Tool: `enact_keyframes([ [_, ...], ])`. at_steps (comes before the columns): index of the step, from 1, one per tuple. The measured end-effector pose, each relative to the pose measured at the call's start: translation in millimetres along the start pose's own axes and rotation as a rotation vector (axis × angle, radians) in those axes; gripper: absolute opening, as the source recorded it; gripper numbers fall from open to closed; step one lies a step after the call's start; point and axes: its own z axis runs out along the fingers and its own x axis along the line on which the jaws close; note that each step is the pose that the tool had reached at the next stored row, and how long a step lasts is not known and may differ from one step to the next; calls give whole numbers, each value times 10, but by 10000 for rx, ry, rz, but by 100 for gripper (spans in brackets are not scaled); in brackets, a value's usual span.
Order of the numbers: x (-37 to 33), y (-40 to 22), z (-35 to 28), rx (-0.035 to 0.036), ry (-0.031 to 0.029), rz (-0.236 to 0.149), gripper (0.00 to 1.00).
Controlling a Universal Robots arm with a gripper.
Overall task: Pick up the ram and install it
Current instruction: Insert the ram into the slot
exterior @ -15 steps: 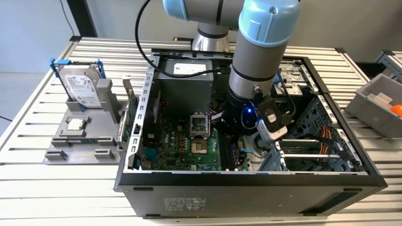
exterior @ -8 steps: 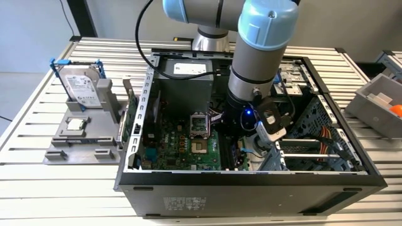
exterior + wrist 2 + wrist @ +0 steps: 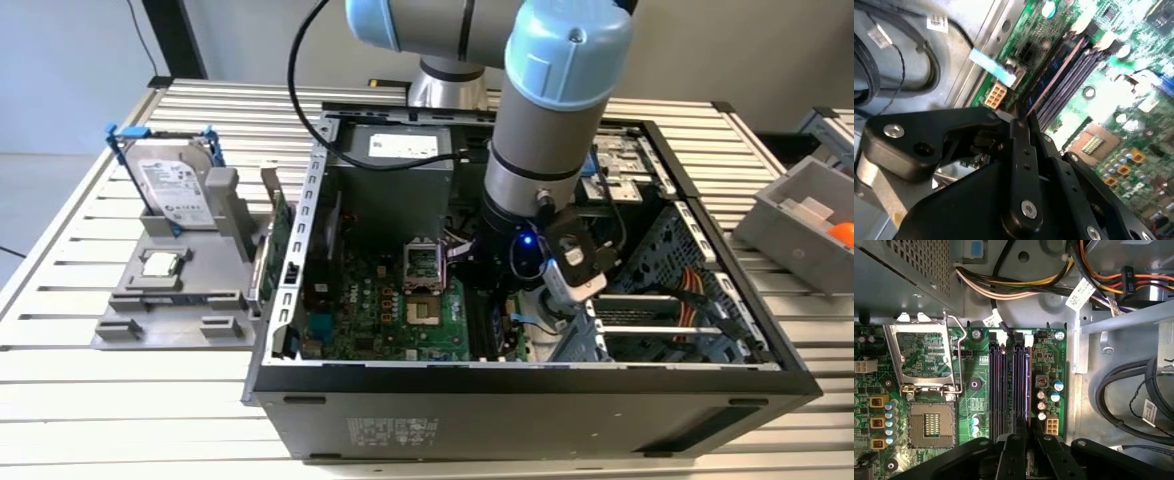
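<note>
Four long memory slots (image 3: 999, 385) run side by side on the green motherboard (image 3: 974, 405), and the work is at the install step, not the pick-up. In the exterior view the arm (image 3: 547, 130) reaches down into the open computer case (image 3: 534, 375), which sits on the slatted table (image 3: 134, 400), and its wrist is low in the middle of the frame, over the board.

The tool (image 3: 1027, 432) hangs at one end of the slot bank. Its two black fingers are drawn nearly together, with only a thin gap between them. In that gap, as far as I can judge, stands the ram (image 3: 1056, 80), seen edge-on in the second wrist view as a narrow coppery strip. It runs from the fingertips along the slots towards their far end. In the first wrist view the same thin edge lines up with the slot nearest the small capacitors (image 3: 1041, 405), away from the bare processor socket (image 3: 929, 420). Whether the stick already rests in the slot or hangs just above it I cannot tell.

Seating it calls for the stick to stay parallel to the slot and upright. It also calls for a straight, even press along the whole length, with the white end latch (image 3: 1029, 340) free to close.
</note>
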Motion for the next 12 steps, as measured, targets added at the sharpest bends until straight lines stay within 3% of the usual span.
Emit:
enact_keyframes([
  [2,0,-3,-36,11,12,0,100],
  [10,-13,-8,-401,13,20,0,100],
  [12,-17,-10,-429,10,36,-3,100],
])
